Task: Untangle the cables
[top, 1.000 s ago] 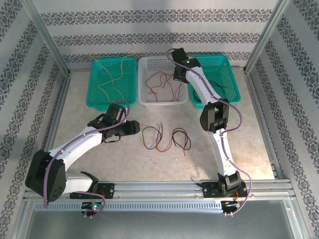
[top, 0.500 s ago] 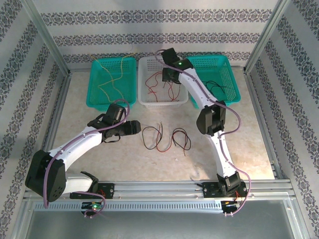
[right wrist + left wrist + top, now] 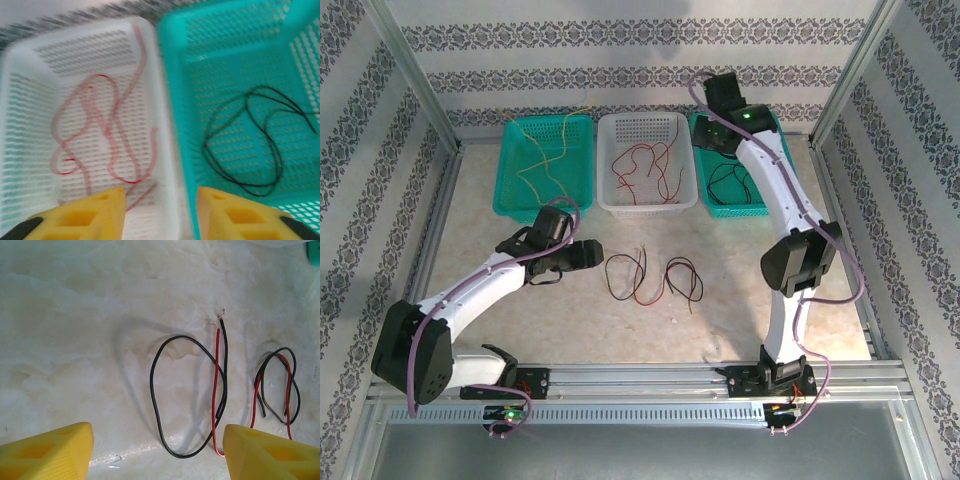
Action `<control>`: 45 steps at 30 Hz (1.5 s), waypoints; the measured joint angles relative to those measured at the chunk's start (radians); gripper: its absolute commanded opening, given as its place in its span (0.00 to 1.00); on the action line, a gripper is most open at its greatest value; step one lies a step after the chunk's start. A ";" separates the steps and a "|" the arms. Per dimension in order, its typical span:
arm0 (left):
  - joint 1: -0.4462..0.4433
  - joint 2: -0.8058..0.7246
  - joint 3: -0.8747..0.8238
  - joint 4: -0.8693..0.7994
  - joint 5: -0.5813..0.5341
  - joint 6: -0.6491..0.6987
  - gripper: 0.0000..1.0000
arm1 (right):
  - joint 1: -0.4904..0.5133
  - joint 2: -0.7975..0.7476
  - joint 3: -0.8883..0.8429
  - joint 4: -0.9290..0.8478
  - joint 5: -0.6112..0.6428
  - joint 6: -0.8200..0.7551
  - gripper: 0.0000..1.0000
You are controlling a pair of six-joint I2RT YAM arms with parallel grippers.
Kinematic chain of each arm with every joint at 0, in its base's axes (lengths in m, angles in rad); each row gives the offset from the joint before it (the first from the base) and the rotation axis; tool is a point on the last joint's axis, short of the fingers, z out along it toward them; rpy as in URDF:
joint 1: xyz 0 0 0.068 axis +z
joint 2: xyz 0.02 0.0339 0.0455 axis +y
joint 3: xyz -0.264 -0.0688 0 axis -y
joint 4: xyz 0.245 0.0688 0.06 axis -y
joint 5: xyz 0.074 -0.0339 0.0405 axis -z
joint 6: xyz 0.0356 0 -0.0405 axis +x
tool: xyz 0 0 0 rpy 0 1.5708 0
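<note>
**A:** Jaws first: how are the left jaws?
**B:** Spread wide and empty, low over the surface [image 3: 720, 315]. They are just short of two tangles, the left tangle [image 3: 216, 390] and the right tangle [image 3: 289, 385], both red and black cables. That arm hasn't moved.
**A:** Baskets?
**B:** Three. The left teal basket [image 3: 506, 175] has yellow cable [image 3: 542, 160], the white basket [image 3: 605, 165] has red cable [image 3: 117, 125], and the right teal basket [image 3: 230, 35] has black cable [image 3: 206, 145].
**A:** And the right jaws?
**B:** They've swung from over the white basket to the rims where white meets right teal. They're partly open and holding nothing.
</note>
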 measured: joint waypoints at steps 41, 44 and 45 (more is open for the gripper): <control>-0.120 0.511 0.306 -0.250 -0.164 0.212 0.23 | -0.105 0.131 -0.154 0.069 -0.161 -0.054 0.45; -0.120 0.512 0.308 -0.255 -0.176 0.218 0.12 | -0.092 -0.082 -0.322 0.121 -0.141 -0.040 0.46; -0.121 0.512 0.308 -0.254 -0.175 0.217 0.10 | -0.084 -0.157 -0.369 0.137 -0.133 -0.036 0.46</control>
